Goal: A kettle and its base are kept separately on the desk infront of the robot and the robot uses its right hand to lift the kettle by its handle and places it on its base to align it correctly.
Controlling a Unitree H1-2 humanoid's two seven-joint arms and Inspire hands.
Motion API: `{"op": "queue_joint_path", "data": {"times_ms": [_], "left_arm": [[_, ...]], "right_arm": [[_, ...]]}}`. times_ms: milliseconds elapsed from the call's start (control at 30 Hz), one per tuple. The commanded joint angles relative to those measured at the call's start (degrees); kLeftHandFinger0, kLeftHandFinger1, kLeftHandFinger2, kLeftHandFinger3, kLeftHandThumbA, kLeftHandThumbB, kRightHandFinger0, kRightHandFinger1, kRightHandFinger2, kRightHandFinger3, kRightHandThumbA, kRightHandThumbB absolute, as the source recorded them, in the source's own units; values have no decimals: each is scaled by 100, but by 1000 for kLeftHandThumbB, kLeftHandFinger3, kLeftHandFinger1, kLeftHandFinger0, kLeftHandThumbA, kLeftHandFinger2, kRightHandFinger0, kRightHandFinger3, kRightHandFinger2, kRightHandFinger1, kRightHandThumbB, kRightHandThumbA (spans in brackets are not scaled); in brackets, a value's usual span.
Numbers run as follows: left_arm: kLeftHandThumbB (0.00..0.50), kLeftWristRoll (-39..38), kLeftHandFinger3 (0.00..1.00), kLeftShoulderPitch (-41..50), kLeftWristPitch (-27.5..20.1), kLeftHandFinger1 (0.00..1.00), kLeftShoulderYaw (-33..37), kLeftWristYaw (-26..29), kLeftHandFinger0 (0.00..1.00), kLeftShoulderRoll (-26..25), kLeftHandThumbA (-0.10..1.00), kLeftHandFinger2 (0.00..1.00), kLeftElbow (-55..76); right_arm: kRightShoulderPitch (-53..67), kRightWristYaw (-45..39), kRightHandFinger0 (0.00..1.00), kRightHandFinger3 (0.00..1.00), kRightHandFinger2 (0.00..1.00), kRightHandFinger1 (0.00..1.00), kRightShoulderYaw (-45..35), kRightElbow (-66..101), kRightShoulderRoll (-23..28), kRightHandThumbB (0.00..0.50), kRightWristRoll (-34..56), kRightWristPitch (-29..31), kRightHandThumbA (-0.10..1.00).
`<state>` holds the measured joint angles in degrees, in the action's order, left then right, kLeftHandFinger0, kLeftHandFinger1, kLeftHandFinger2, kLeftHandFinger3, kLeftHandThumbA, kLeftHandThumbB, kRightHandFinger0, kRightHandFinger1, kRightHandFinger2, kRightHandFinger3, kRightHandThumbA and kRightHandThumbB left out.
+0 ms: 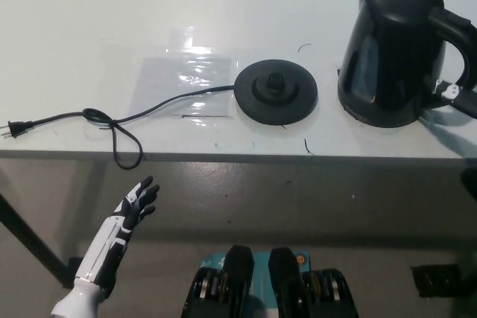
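A black kettle (391,50) stands upright on the white desk (89,27) at the right, with its handle (456,31) turned to the right edge of the picture. Its round black base (276,91) lies apart from it, to its left, mid-desk. Only a small black part of my right hand (460,96) shows at the right edge, low beside the handle and the kettle's foot; it does not hold the kettle. My white left hand (134,206) rests open below the desk's front edge at the lower left.
The base's black cord (123,135) runs left in a loop to a plug (16,129) near the desk's left edge. A clear plastic sheet (186,83) lies left of the base. Grey floor lies below the front edge.
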<state>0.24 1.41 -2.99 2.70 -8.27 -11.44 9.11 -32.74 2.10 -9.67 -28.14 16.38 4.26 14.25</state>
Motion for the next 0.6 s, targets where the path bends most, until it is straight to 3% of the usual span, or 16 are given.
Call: {"op": "queue_joint_path", "data": {"times_ms": [0,233,433,533,567], "left_arm": [[172,-77,1000,-66,-171,1000,-40,-88,1000,-81,1000,1000,113],[174,-46,1000,-92,-153,1000,-37,-72,1000,-74,1000,1000,102],[180,-55,1000,-132,-165,1000,-38,-86,1000,-88,1000,1000,86],[179,-71,1000,-136,-131,1000,-47,-87,1000,-92,1000,1000,99],[179,-73,1000,-136,-127,1000,-47,-88,1000,-90,1000,1000,105]], "right_arm": [[-291,22,1000,1000,1000,1000,-54,-149,210,487,-71,382,1000],[-311,-36,1000,1000,1000,1000,-119,-350,250,500,25,413,1000],[-365,64,1000,1000,1000,1000,-245,-295,167,438,98,666,1000],[-410,14,1000,1000,1000,1000,-329,-92,59,355,284,738,1000],[-420,11,1000,1000,1000,1000,-333,-56,48,352,289,741,1000]]}}
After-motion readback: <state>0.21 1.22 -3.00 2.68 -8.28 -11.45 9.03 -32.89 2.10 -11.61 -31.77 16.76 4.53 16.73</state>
